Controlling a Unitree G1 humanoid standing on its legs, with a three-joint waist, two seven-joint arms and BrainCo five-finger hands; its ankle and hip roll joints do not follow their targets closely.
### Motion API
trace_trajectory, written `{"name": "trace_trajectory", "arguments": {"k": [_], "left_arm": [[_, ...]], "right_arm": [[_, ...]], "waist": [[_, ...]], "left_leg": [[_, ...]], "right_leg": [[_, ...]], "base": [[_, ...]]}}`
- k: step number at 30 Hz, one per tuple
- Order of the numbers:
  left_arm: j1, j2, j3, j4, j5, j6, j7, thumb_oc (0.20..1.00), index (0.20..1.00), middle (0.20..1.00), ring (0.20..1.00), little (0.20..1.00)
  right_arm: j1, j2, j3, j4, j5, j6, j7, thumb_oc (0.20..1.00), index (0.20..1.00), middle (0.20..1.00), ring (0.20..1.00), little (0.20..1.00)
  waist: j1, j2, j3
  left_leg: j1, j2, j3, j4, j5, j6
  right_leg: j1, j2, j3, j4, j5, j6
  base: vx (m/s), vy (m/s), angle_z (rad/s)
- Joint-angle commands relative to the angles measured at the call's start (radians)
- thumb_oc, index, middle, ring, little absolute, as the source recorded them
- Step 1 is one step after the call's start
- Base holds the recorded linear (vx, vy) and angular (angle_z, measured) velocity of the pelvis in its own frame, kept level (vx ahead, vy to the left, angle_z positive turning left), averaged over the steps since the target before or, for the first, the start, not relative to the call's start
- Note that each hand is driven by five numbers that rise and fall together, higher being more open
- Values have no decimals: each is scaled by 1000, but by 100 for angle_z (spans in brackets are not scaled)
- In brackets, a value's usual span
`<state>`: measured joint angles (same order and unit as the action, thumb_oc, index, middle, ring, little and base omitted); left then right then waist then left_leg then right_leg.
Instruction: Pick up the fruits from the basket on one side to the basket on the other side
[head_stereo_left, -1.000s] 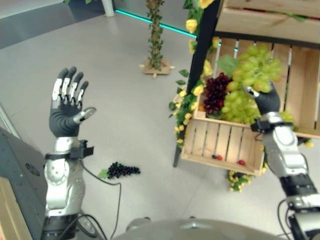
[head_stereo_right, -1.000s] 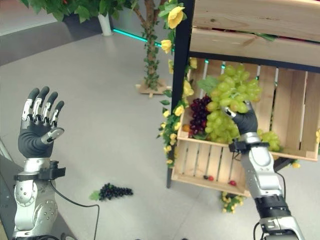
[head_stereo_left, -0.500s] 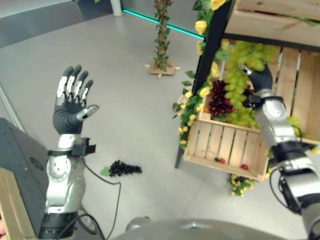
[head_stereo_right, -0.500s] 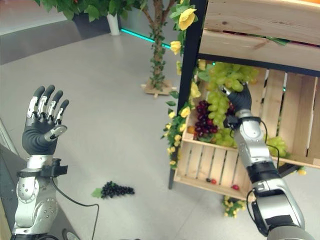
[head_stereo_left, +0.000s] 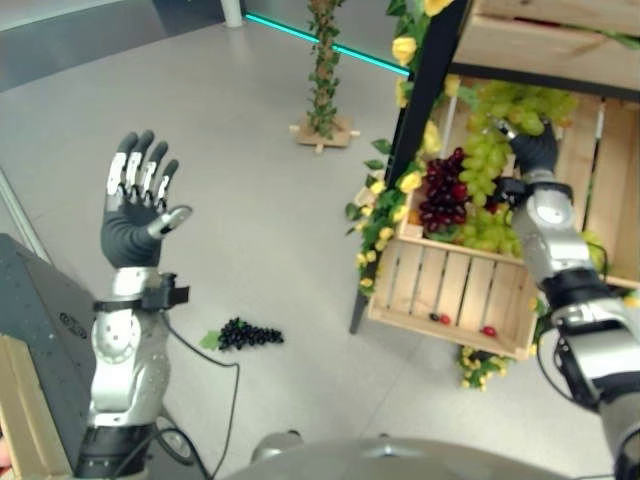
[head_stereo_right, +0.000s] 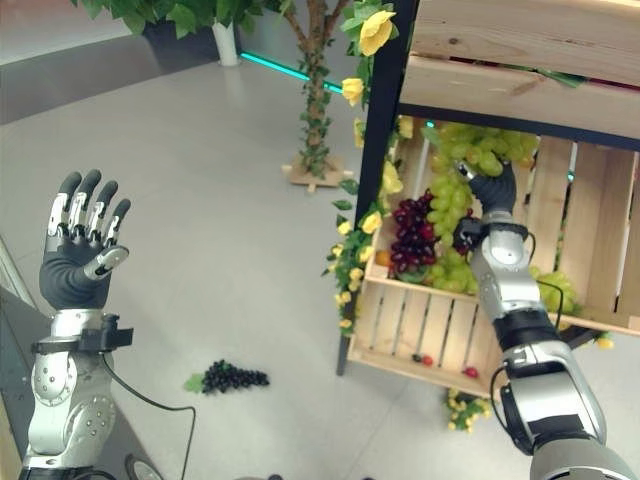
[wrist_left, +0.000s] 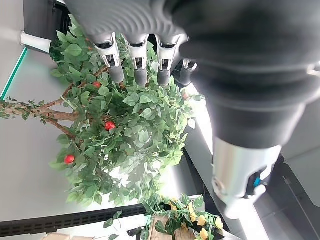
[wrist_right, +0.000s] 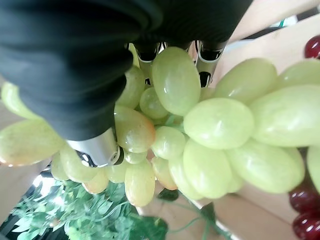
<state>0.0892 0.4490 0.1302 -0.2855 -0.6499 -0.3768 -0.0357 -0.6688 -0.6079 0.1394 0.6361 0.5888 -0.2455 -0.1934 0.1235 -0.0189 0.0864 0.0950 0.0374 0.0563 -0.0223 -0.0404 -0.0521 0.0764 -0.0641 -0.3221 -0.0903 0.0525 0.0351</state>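
While the left hand (head_stereo_left: 133, 215) is hanging raised with fingers spread, the right hand (head_stereo_right: 494, 190) is gripping a bunch of pale green grapes (head_stereo_right: 462, 168). It is holding them above the slatted wooden crate (head_stereo_left: 450, 295), near its left edge.

We are seeing the upper shelf board (head_stereo_right: 520, 100) pressing close at twelve o'clock over the crate (head_stereo_right: 440, 330); open floor (head_stereo_right: 220, 230) is lying at nine o'clock.

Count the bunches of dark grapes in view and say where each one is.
2. One dark bunch sits in the wooden crate, beside the green grapes held by the right robot hand. The other lies on the floor. More may be hidden.
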Motion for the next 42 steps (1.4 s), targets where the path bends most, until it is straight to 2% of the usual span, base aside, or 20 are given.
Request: {"name": "trace_trajectory", "arguments": {"k": [1, 2, 14, 29, 31, 32, 35, 37, 38, 39, 40, 42], "left_arm": [[10, 76, -2, -38, 8, -23, 9, 1000, 1000, 1000, 1000, 1000], [10, 76, 0, -39, 8, -23, 9, 1000, 1000, 1000, 1000, 1000], [24, 69, 7, -39, 11, -16, 14, 1000, 1000, 1000, 1000, 1000], [36, 71, 10, -40, 12, -9, 28, 1000, 1000, 1000, 1000, 1000], [41, 72, 14, -40, 15, -5, 32, 1000, 1000, 1000, 1000, 1000], [43, 76, 16, -41, 15, 0, 35, 1000, 1000, 1000, 1000, 1000], [52, 76, 24, -42, 20, 11, 36, 1000, 1000, 1000, 1000, 1000], [46, 74, 27, -42, 34, 11, 35, 1000, 1000, 1000, 1000, 1000], [45, 73, 26, -42, 34, 11, 35, 1000, 1000, 1000, 1000, 1000], [43, 72, 30, -43, 36, 10, 34, 1000, 1000, 1000, 1000, 1000], [40, 68, 29, -44, 41, 6, 30, 1000, 1000, 1000, 1000, 1000], [38, 63, 23, -42, 43, 7, 22, 1000, 1000, 1000, 1000, 1000]], "right_arm": [[-149, -55, 10, -17, -22, -49, -1, 796, 796, 796, 796, 796], [-148, -56, 14, -19, -24, -47, 3, 1000, 1000, 1000, 1000, 1000], [-159, -48, 29, -29, -35, -38, -2, 1000, 1000, 1000, 1000, 1000], [-199, -53, 62, 31, -126, -3, -41, 1000, 1000, 1000, 1000, 1000], [-217, -54, 71, 67, -149, 17, -48, 1000, 1000, 1000, 1000, 1000], [-242, -77, 103, 88, -231, 53, -49, 1000, 1000, 1000, 1000, 1000], [-262, -115, 137, 85, -413, 102, -90, 1000, 1000, 1000, 1000, 1000], [-272, -181, 172, 87, -656, 156, -134, 1000, 1000, 1000, 1000, 1000], [-273, -181, 173, 86, -659, 157, -135, 1000, 1000, 1000, 1000, 1000], [-283, -206, 194, 60, -752, 189, -126, 1000, 1000, 1000, 1000, 1000], [-285, -226, 205, 69, -809, 191, -137, 1000, 1000, 1000, 1000, 1000], [-299, -247, 229, 100, -883, 224, -117, 1000, 1000, 1000, 1000, 1000]], "waist": [[-13, -46, -47], [-13, -47, -47], [-18, -43, -40], [-25, -44, -38], [-26, -45, -38], [-27, -46, -38], [-31, -44, -37], [-30, -43, -38], [-30, -42, -37], [-31, -42, -37], [-31, -42, -36], [-30, -43, -37]], "left_leg": [[-28, -60, 30, 13, -21, 24], [-27, -60, 30, 11, -20, 24], [-29, -60, 33, 1, -12, 22], [-30, -60, 34, 0, -14, 25], [-30, -60, 36, 0, -14, 25], [-30, -59, 38, 0, -14, 26], [-29, -60, 38, -3, -14, 27], [-28, -61, 36, -7, -14, 28], [-27, -61, 36, -7, -14, 28], [-27, -62, 36, -8, -14, 28], [-27, -62, 35, -8, -15, 29], [-26, -62, 33, -9, -15, 29]], "right_leg": [[41, 8, -4, 58, -125, 47], [41, 9, -4, 58, -124, 47], [37, 10, -4, 52, -119, 47], [34, 12, 2, 53, -118, 47], [33, 12, 5, 53, -117, 46], [32, 13, 7, 54, -117, 46], [29, 14, 7, 55, -116, 48], [31, 12, 5, 53, -116, 50], [31, 12, 4, 53, -116, 50], [31, 13, 5, 53, -116, 50], [31, 12, 5, 54, -116, 51], [32, 12, 2, 52, -116, 51]], "base": [[0, 0, 0], [0, 0, 0], [0, 0, 0], [0, 0, 0], [0, 0, 0], [0, 0, 0], [0, 0, 0], [0, 0, 0], [0, 0, 0], [0, 0, 0], [0, 0, 0], [0, 0, 0]]}}
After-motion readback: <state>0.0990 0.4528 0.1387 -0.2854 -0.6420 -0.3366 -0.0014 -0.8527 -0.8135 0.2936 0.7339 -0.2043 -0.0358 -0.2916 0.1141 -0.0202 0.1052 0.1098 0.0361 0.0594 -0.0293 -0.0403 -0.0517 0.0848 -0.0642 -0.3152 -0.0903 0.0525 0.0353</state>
